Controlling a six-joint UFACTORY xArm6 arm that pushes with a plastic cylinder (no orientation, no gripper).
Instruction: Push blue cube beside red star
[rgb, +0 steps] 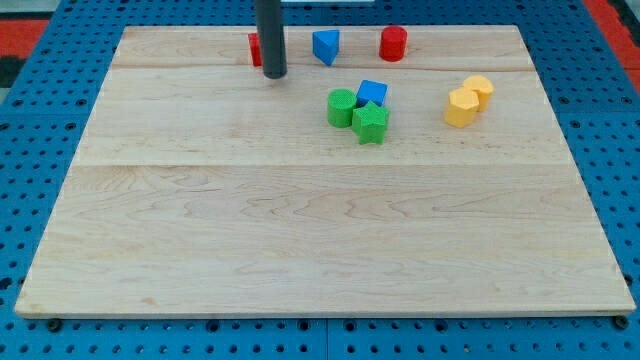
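The blue cube (372, 93) sits right of the board's middle, touching a green round block (341, 107) on its left and a green star-shaped block (370, 122) below it. A red block (255, 48), mostly hidden behind my rod, sits near the view's top; its shape cannot be made out. My tip (274, 74) rests on the board just right of and below that red block, well left of the blue cube.
A blue triangular block (326, 46) and a red round block (393, 43) lie along the top edge. Two yellow blocks (468, 101) touch each other at the right. The wooden board (300, 240) lies on a blue pegboard.
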